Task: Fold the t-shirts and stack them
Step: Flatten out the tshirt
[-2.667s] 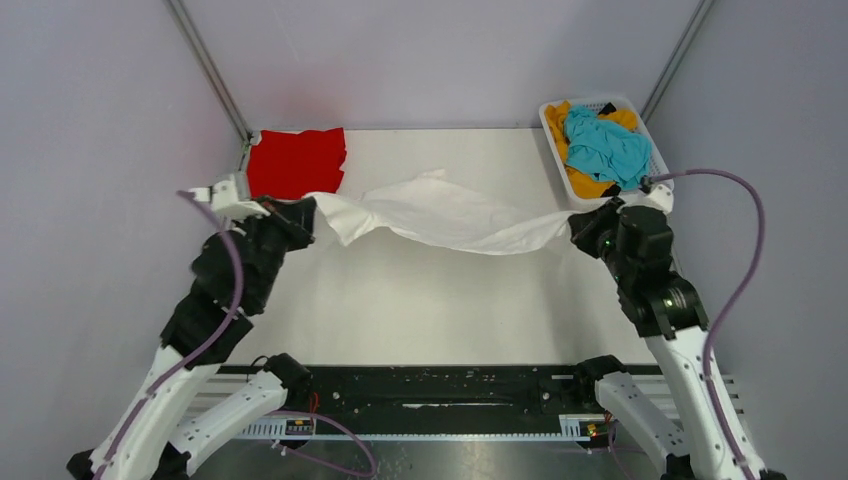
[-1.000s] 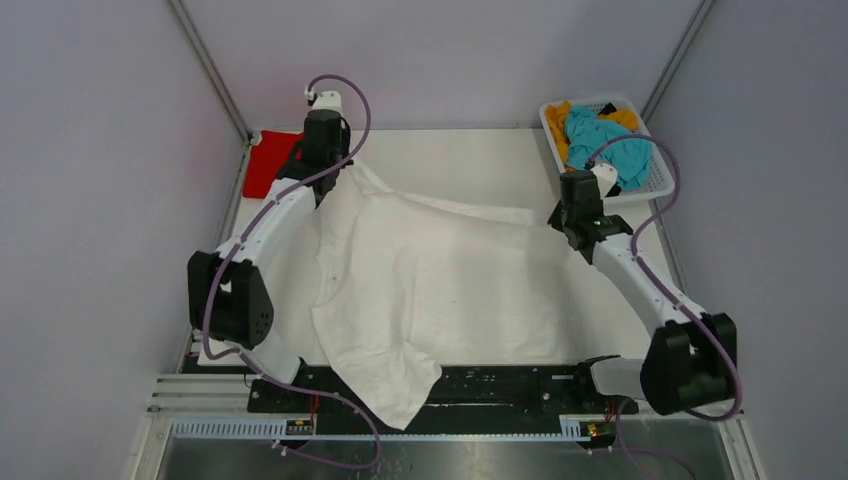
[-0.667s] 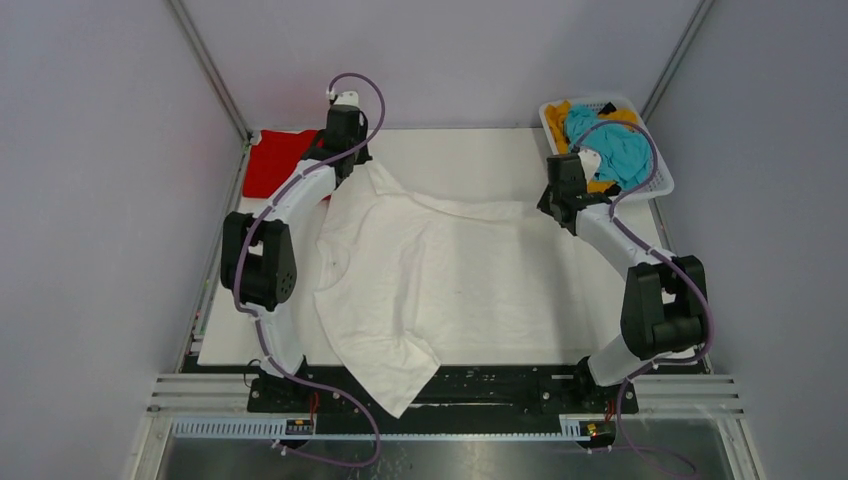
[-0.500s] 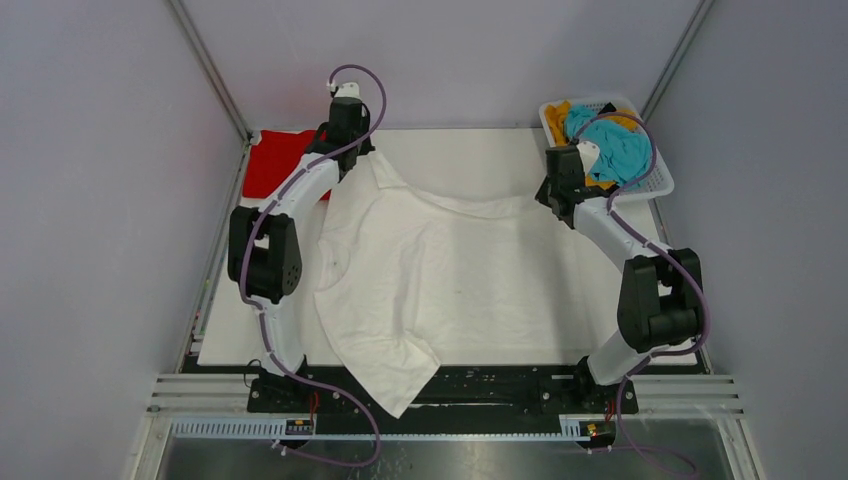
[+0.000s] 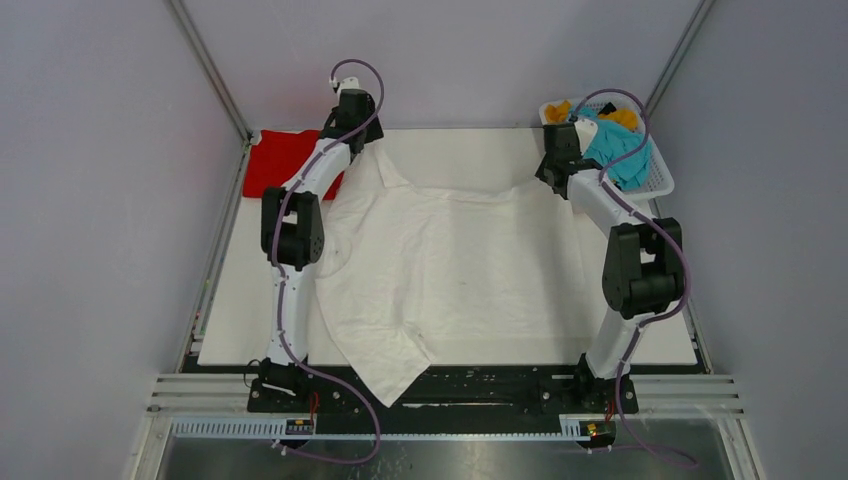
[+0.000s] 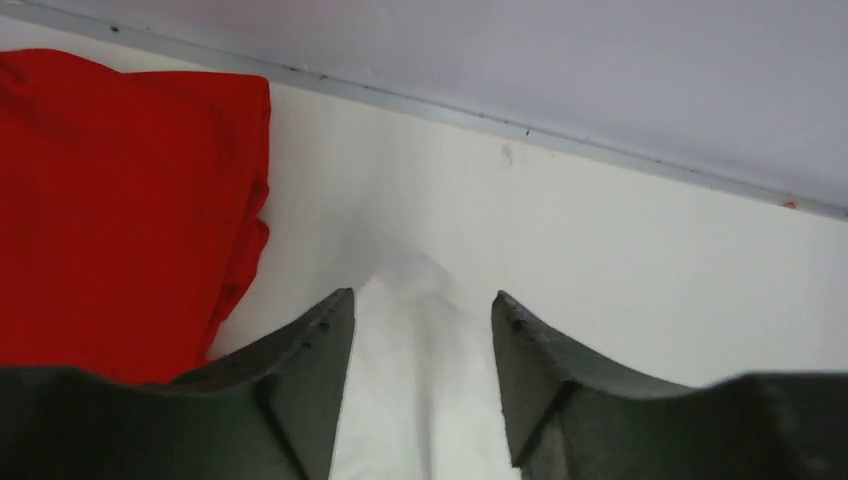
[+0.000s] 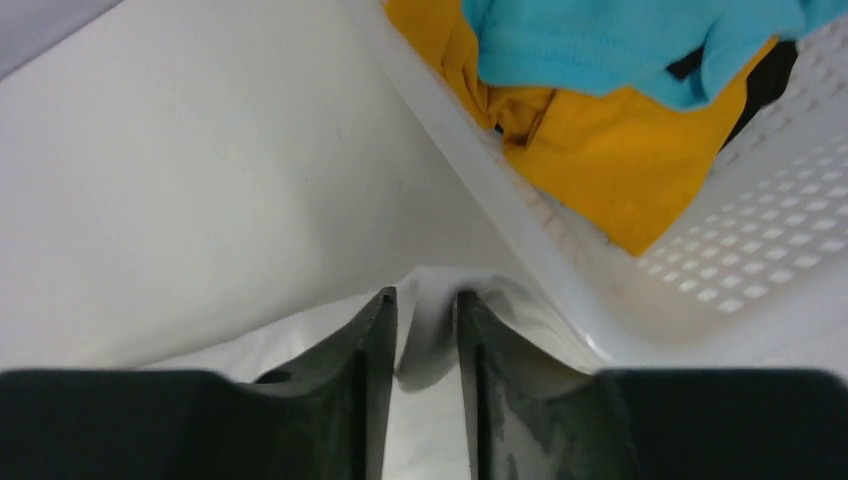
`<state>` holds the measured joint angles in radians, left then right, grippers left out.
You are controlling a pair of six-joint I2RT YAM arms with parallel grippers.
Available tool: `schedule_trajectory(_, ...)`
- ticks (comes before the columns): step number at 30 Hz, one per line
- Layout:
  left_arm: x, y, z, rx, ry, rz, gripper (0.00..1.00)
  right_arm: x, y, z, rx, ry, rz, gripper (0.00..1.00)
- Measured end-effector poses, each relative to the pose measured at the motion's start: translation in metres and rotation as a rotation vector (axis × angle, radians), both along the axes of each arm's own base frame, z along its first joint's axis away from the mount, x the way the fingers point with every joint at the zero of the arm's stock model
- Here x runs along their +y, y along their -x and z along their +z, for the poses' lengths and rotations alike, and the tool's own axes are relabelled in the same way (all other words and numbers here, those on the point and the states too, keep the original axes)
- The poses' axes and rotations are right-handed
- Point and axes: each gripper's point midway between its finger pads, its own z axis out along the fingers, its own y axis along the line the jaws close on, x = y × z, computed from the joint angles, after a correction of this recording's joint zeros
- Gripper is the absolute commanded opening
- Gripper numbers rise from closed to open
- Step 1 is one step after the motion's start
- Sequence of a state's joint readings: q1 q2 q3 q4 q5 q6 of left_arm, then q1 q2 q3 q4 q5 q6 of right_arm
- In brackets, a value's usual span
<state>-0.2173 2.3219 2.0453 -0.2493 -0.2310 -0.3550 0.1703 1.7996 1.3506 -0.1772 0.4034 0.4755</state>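
1. The white t-shirt [image 5: 450, 270] lies spread over the middle of the table [image 5: 232, 300]. Its two far corners are drawn out toward the back and its near end hangs over the table's near edge. Shallow wrinkles run across it.
2. It is light, limp cloth. By my judgement it will sag, slide and crease rather than hold any shape, so it is best pinched at a hem or corner and lifted from two points at once to keep it flat.
3. The red t-shirt [image 5: 272, 160] lies flat, seemingly folded, at the far left corner, just beside the white one's corner. The teal t-shirt [image 7: 620, 40] lies crumpled on top of the orange-yellow t-shirt [image 7: 600, 150] in the basket [image 7: 700, 270] at the far right.
4. The left gripper [image 6: 421, 296] is low over the table with its fingers standing apart. The white corner lies loose between them.
5. The right gripper [image 7: 424, 296] sits right beside the basket wall with its fingers nearly together and a fold of white cloth in the narrow gap. From this close view I cannot tell whether they pinch it or merely flank it.
6. Both arms reach far forward from their bases, stretched almost full length toward the back of the table, with their wrists dipped down to the cloth — one at each far corner.
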Motion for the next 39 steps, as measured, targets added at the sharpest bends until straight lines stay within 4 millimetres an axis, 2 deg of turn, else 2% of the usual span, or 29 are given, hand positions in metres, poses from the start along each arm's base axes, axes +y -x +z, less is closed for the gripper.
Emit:
schedule_trajectory(1,0.001,-0.007,-0.001,-0.003,0.01,0.006,0.98,0.0,-0.006,0.002,0.004,0.006,0.0,0.54)
schedule_trajectory(4,0.003,-0.014,-0.004,0.015,0.041,0.013,0.99,0.0,-0.015,0.008,0.009,0.022,0.007,0.77)
schedule_trajectory(5,0.003,-0.013,-0.006,0.026,0.046,0.009,0.99,0.0,-0.015,0.009,0.011,0.024,0.009,0.9)
schedule_trajectory(6,0.003,-0.01,-0.004,0.031,0.057,0.004,0.99,0.0,-0.015,0.01,0.011,0.022,0.01,0.98)
schedule_trajectory(7,0.003,-0.007,-0.003,0.035,0.066,0.0,0.99,0.0,-0.013,0.01,0.015,0.022,0.012,0.99)
schedule_trajectory(9,0.003,0.011,-0.005,0.068,0.088,-0.007,0.99,0.002,-0.01,0.009,0.03,0.014,0.018,0.99)
schedule_trajectory(13,-0.004,0.069,0.001,0.136,0.145,-0.029,0.99,0.011,0.004,0.008,0.055,-0.026,0.046,0.99)
schedule_trajectory(17,-0.019,0.128,0.016,0.158,0.209,-0.066,0.99,0.023,0.035,0.004,0.078,-0.056,0.083,1.0)
schedule_trajectory(20,-0.037,0.167,0.013,0.186,0.262,-0.117,0.99,0.038,0.058,-0.003,0.099,-0.083,0.129,0.99)
schedule_trajectory(22,-0.047,0.19,-0.004,0.234,0.286,-0.143,0.99,0.048,0.07,-0.011,0.118,-0.096,0.158,1.0)
schedule_trajectory(24,-0.053,0.215,-0.031,0.312,0.304,-0.154,0.99,0.059,0.081,-0.022,0.146,-0.112,0.191,0.99)
schedule_trajectory(29,-0.048,0.267,-0.091,0.474,0.307,-0.136,0.99,0.094,0.104,-0.054,0.215,-0.209,0.293,0.99)
schedule_trajectory(31,-0.046,0.282,-0.105,0.512,0.311,-0.126,0.99,0.107,0.108,-0.066,0.252,-0.252,0.324,1.0)
schedule_trajectory(35,-0.049,0.283,-0.1,0.486,0.344,-0.128,0.99,0.116,0.119,-0.089,0.317,-0.289,0.335,1.0)
schedule_trajectory(39,-0.046,0.293,-0.102,0.486,0.356,-0.121,0.99,0.115,0.143,-0.106,0.388,-0.296,0.328,1.0)
